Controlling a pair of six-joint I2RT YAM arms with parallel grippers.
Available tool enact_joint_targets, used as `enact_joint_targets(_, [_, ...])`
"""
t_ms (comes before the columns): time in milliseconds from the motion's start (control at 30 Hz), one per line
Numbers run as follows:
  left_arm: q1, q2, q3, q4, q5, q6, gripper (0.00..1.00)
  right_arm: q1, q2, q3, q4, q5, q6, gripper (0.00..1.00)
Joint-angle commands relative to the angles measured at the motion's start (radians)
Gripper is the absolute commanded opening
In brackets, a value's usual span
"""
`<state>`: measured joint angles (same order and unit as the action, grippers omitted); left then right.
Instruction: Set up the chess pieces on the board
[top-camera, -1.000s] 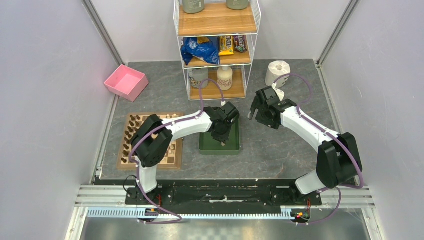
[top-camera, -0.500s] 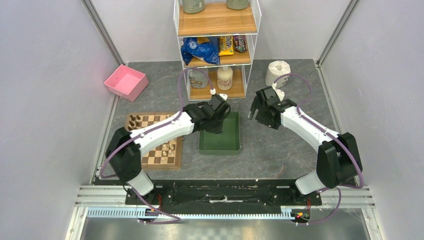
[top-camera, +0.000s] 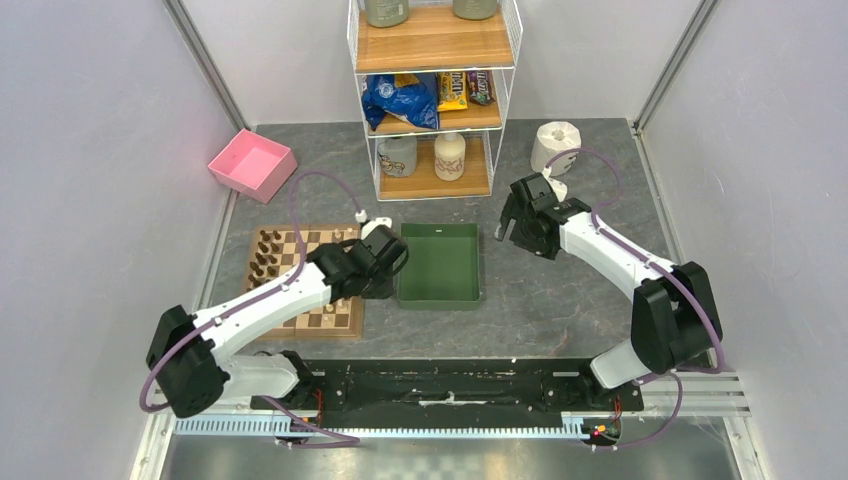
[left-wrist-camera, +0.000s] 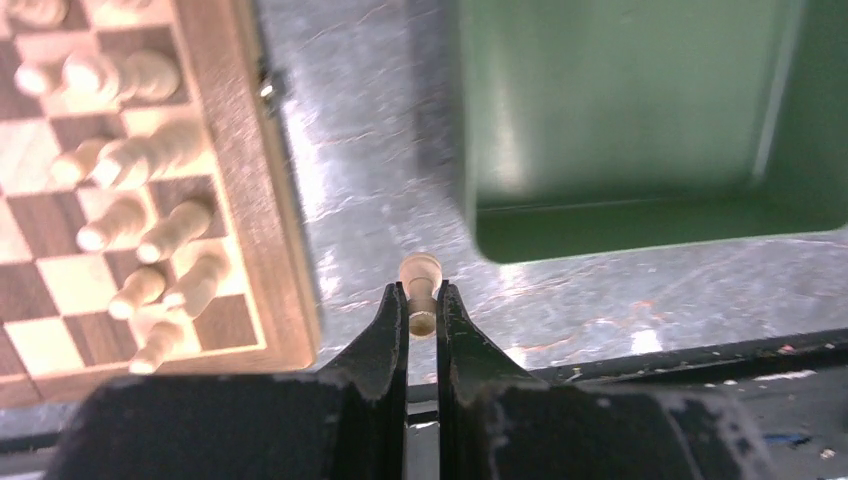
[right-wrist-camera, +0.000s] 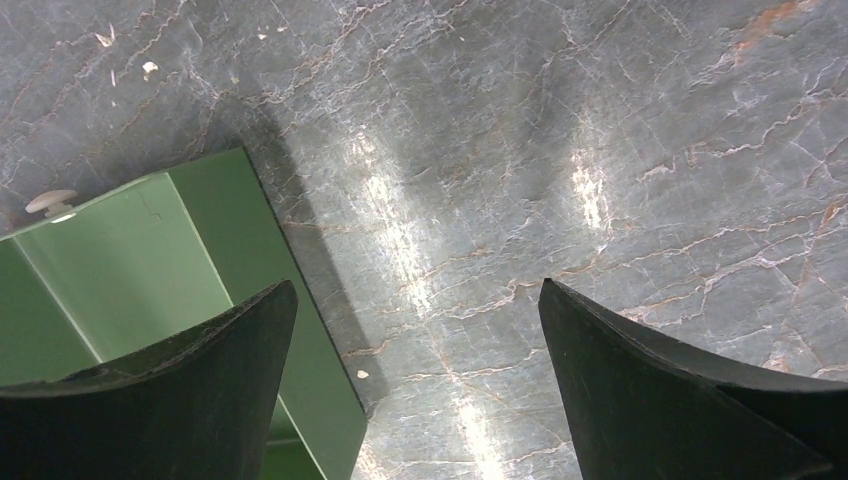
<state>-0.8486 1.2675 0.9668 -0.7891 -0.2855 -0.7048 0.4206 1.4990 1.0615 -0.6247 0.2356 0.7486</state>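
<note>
Cream pawn (left-wrist-camera: 420, 288) clamped in left gripper (left-wrist-camera: 422, 312); right gripper (right-wrist-camera: 415, 375) jaws set apart. Crowded cream chessmen (left-wrist-camera: 150, 240) left of jaws could be toppled on placement.

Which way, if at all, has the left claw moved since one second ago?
Yes. The left claw moved left, from above the green tray to the gap between it and the chessboard, gripping a pale pawn.

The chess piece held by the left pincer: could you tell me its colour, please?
The chess piece is pale cream; the left wrist view shows it best.
</note>
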Motion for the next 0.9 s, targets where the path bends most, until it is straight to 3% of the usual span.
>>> enact_joint_targets(0, [0.052,-0.070,-0.080,-0.042,-0.015,-0.103,0.02,-0.006,0.014,0.028,0.016,-0.014,0.003,0.99])
enact_joint_targets(500, [0.115,-0.209,-0.236,-0.118,-0.076,-0.273,0.02,-0.005,0.013,0.024,0.020,-0.023,0.011,0.99])
enact_joint_targets(867, [0.149,-0.192,-0.244,-0.152,-0.108,-0.306,0.02,-0.006,0.026,0.026,0.026,-0.029,0.007,0.99])
